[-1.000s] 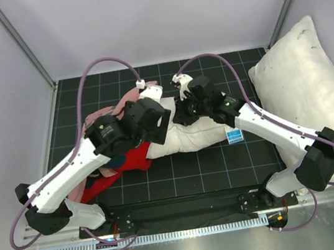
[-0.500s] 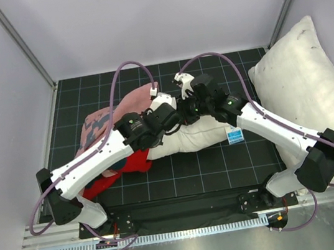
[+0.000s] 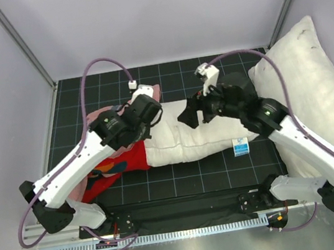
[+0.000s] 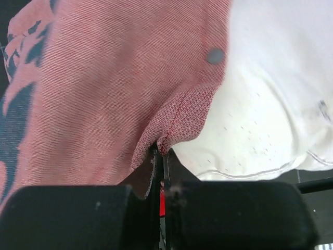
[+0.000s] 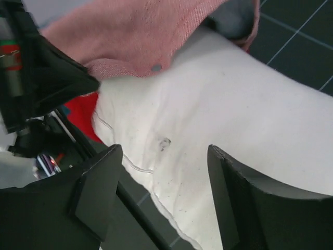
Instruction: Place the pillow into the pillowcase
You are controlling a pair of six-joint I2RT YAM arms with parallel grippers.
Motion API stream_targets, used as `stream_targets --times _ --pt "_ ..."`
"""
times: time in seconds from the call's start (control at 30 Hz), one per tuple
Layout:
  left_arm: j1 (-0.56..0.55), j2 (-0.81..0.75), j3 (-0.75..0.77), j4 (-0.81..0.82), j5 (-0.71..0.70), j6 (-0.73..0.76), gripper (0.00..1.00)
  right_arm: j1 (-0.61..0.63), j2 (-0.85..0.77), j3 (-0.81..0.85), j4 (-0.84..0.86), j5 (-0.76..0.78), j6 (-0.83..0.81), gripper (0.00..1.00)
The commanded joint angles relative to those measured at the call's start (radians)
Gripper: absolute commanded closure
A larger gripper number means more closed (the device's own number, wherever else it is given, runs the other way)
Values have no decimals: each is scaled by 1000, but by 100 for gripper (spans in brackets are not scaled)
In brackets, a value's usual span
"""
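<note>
The white pillow lies across the middle of the black mat, its left end under the pillowcase, which is red with a faded pink reverse. My left gripper is over that left end. In the left wrist view the left gripper is shut on the pink hem of the pillowcase, right beside the pillow. My right gripper hangs open above the pillow's middle. In the right wrist view the right gripper holds nothing, with the pillow below and the pillowcase beyond.
A larger white pillow with dark specks leans against the right wall, partly off the mat. A small blue and white tag sticks out at the near right of the pillow. Purple cables arc above both wrists.
My left gripper has shut on the pillowcase hem and pulled back to the left. My right gripper has opened, let go and drawn away to the right; more of the pillow shows.
</note>
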Motion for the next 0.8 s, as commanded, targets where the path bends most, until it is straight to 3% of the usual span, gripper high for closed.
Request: stream_targets --times 0.0,0.1,0.33,0.47,0.63,0.67,0.7,0.77 --pt "63 -57 26 46 31 34 100 -1 -158 23 -80 203 8 12" --pt "92 -51 12 64 45 46 100 -2 -223 -23 -192 349 64 0" --pt "98 -45 -2 92 96 45 99 -88 -379 -218 -395 629 209 0" --pt "98 -51 3 92 97 40 100 -185 -435 -325 -338 525 197 0" --pt "98 -60 12 84 128 36 100 -194 -355 -380 -242 369 210 1" --pt "98 -63 20 83 142 33 100 -194 -343 -396 -217 332 211 12" --pt "98 -66 23 84 162 30 100 -194 -330 -399 -176 286 215 39" --pt "94 -82 38 94 247 33 100 -194 -321 -394 -136 155 230 64"
